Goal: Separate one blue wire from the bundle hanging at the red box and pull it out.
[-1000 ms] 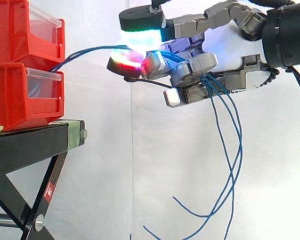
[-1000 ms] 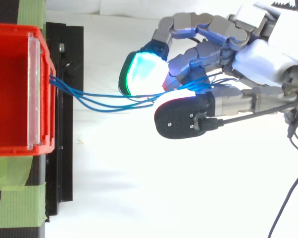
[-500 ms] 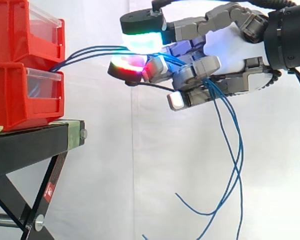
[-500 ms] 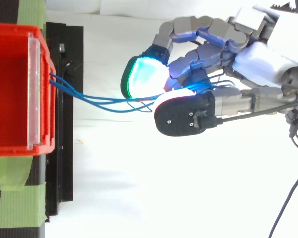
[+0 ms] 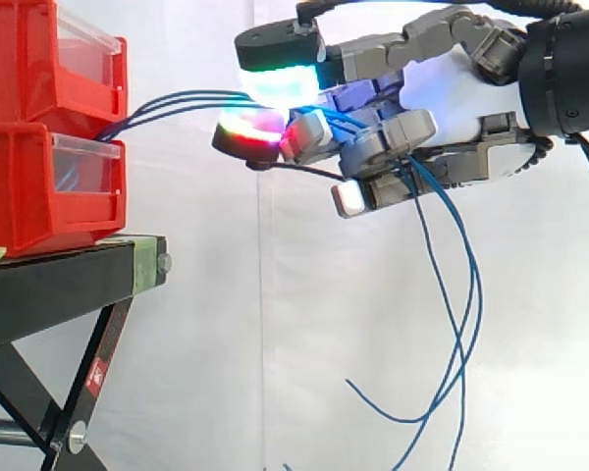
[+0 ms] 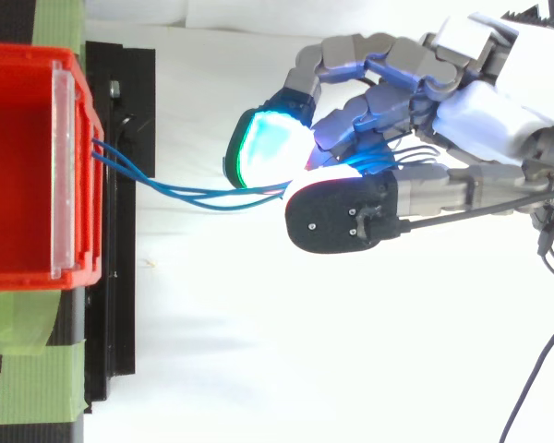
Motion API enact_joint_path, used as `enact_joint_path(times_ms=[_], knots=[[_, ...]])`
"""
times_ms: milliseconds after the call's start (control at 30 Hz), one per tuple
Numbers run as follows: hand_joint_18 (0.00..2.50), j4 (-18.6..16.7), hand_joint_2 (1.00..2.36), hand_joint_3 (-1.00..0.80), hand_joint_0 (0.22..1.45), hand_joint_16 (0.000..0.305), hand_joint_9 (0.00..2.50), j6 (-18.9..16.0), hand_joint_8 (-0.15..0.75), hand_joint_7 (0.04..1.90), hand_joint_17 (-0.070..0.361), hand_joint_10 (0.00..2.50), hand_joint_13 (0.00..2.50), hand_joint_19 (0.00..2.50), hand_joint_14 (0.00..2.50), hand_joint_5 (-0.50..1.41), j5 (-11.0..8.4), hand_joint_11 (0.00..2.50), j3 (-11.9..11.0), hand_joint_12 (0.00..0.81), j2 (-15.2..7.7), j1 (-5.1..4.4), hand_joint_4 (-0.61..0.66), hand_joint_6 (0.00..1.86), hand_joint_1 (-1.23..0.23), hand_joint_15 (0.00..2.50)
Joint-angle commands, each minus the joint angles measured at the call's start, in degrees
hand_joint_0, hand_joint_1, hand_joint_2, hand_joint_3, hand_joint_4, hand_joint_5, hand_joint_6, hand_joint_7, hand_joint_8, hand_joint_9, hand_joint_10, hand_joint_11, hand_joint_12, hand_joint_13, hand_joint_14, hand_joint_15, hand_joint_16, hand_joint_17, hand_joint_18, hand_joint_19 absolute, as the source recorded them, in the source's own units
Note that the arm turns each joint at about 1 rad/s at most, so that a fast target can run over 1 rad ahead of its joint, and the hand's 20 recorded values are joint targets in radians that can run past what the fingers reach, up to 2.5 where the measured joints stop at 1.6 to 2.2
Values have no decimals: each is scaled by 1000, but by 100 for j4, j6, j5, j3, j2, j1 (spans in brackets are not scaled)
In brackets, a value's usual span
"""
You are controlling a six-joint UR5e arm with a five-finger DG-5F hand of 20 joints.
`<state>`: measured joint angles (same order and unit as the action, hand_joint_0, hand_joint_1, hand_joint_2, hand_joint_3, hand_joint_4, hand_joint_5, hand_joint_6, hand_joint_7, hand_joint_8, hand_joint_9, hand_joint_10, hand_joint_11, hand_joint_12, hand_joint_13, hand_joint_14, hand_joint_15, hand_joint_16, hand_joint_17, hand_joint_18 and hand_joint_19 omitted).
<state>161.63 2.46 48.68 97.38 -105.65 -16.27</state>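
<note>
Hand (image 6: 471,120) hanging at right, fingers curling round blue wires (image 6: 185,191), wires stretching left & fanning apart twd front of red bin (image 6: 18,166), bin sitting on black stand (image 6: 120,305), green tape (image 6: 32,378) lying at bottom-left.

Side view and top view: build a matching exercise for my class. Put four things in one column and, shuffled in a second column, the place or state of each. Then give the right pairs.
Things
1. blue wires
2. red bins
3. black stand
4. hand

Places or states
A. comes in from the right, fingers curled round the wires
B. stacked one on the other
C. under the bins, carrying them
D. stretched from the bins to the hand, loose ends hanging below it

Pairs: 1-D, 2-B, 3-C, 4-A
</note>
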Motion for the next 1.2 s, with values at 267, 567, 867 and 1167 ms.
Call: enact_joint_path(times_ms=[267,567,867,1167], knots=[[787,0,1020,-251,601,46,810,-88,334,1120,103,319,888,1260,1978,-197,-7,1848,0,367,1,-42,216,770,-577,1160],[787,26,1019,-269,588,47,837,-79,340,1126,105,278,895,1256,1974,-194,-7,1875,0,365,1,-42,217,766,-524,1153],[791,26,1018,-287,576,47,848,-70,339,1134,106,259,897,1257,1967,-192,-7,1880,0,369,1,-42,216,761,-515,1176],[792,26,1016,-308,572,48,853,-61,346,1148,107,248,894,1252,1969,-192,-7,1899,0,368,1,-42,223,757,-521,1168]])
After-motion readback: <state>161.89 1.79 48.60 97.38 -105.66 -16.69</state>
